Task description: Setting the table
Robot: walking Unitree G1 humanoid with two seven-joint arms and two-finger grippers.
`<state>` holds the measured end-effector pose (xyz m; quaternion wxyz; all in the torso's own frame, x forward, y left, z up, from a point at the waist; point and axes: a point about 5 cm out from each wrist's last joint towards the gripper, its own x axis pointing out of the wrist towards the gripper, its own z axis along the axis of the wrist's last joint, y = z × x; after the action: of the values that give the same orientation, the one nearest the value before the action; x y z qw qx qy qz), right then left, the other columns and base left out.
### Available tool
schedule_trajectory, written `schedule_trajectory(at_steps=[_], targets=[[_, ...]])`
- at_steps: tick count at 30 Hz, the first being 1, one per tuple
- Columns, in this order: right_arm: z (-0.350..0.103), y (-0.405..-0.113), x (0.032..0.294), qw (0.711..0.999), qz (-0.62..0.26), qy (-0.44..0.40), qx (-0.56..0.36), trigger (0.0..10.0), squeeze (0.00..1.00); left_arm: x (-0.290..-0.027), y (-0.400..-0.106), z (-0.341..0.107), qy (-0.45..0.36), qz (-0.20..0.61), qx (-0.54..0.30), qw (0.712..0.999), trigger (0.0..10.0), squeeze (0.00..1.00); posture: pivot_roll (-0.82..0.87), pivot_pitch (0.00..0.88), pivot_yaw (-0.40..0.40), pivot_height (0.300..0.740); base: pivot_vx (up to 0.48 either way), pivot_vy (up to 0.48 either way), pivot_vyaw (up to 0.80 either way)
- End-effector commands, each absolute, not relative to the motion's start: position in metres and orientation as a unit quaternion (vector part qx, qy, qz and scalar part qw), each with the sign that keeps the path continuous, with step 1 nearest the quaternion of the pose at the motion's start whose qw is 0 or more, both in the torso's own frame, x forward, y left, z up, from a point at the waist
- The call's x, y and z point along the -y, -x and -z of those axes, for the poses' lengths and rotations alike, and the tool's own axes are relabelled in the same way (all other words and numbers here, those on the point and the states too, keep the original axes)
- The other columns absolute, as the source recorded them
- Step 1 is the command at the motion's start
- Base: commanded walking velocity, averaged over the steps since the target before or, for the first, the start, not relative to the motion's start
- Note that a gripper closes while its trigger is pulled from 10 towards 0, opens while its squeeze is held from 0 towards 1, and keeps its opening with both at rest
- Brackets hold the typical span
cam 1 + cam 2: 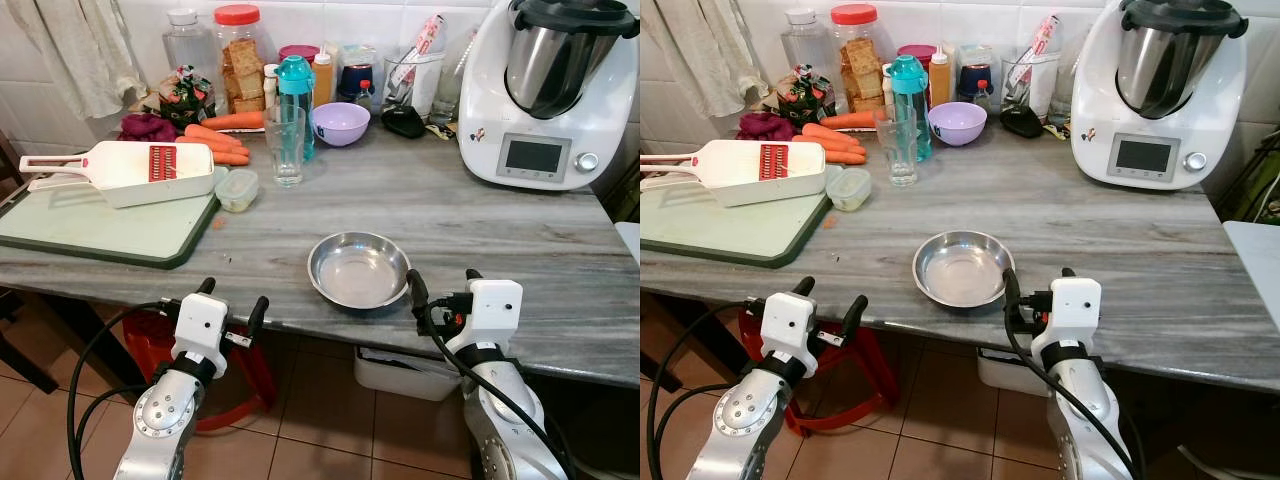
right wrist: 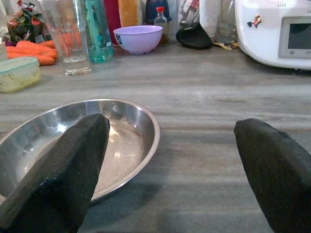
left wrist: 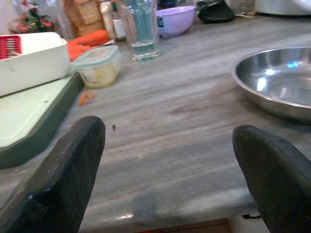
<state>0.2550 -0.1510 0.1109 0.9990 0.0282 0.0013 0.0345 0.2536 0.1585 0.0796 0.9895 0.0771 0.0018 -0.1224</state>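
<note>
Your left gripper (image 1: 232, 299) and right gripper (image 1: 440, 283) hover spread wide at the counter's (image 1: 480, 230) near edge, lower frame; the steel plate (image 1: 359, 268) sits centre, just beside the right fingers, which could nudge it off, or toward the glass (image 1: 285, 145) beyond

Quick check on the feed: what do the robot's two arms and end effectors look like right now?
Both arms are silver metal with round joint housings, each ending in a white boxy wrist block. The left end effector and right end effector each carry two long black fingers with rounded, matte tips. Black cables loop loosely beside each forearm and plug in near the wrist blocks. I can see small dots around the joint housings.
</note>
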Motion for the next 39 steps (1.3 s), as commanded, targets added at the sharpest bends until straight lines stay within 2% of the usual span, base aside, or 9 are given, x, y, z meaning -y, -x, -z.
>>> schedule_trajectory(at_steps=[1, 19, 39], targets=[[-0.1149, -0.2541, 0.1521, 0.999, -0.033, -0.030, 0.003, 10.0, 0.00, -0.1583, -0.2532, -0.0765, -0.084, 0.121, -0.010, 0.989, 10.0, 0.00, 0.03, 0.000, 0.013, 0.740, 0.000, 0.000, 0.00], [-0.1128, -0.2556, 0.1502, 0.999, -0.034, -0.037, -0.002, 10.0, 0.00, -0.1581, -0.2538, -0.0759, -0.084, 0.121, -0.013, 0.989, 10.0, 0.00, 0.04, 0.000, 0.018, 0.740, 0.000, 0.000, 0.00], [-0.1123, -0.2573, 0.1510, 0.999, -0.030, -0.040, -0.003, 10.0, 0.00, -0.1556, -0.2559, -0.0753, -0.085, 0.121, -0.014, 0.989, 10.0, 0.00, 0.04, 0.000, 0.019, 0.740, -0.331, 0.000, 0.00]])
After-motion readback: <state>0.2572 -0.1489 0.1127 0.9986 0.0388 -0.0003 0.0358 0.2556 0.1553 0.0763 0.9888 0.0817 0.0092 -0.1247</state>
